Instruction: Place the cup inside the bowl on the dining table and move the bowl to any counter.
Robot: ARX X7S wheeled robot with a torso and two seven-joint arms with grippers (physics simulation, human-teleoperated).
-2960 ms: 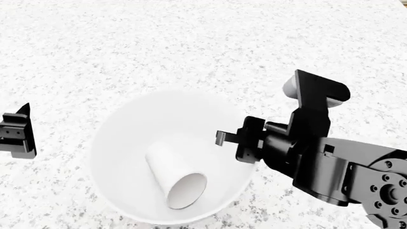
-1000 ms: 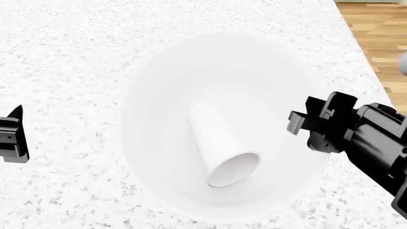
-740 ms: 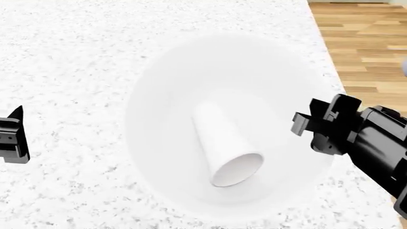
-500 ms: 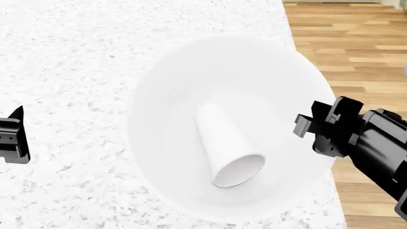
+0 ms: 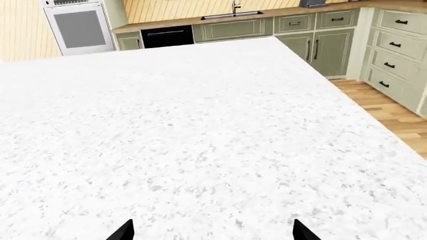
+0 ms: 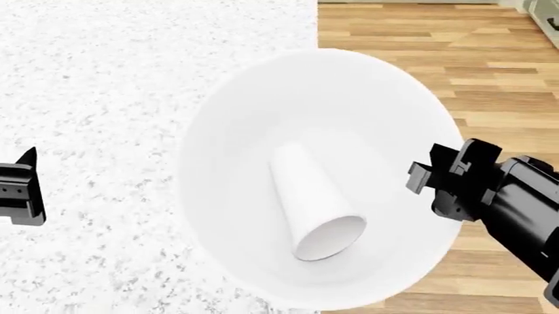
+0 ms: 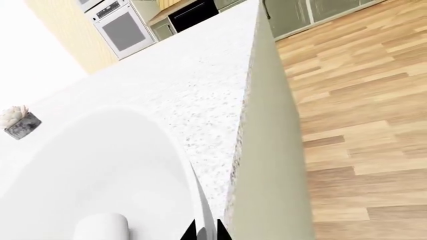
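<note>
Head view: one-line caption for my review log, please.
Right gripper clamps the rim of the bowl, cup lying on its side inside, half past the dining table edge, over wood floor.

cup (image 6: 312,204): on side in bowl (image 6: 253,98) | bowl: overhanging dining table (image 6: 105,85) edge

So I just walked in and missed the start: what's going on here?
The robot's right gripper is clamped on the rim of the bowl and is holding it up, partly past the edge of the dining table and over the wooden floor. The cup lies on its side inside the bowl. The left gripper hangs open over the table, holding nothing. The bowl has not reached a counter yet.
</note>
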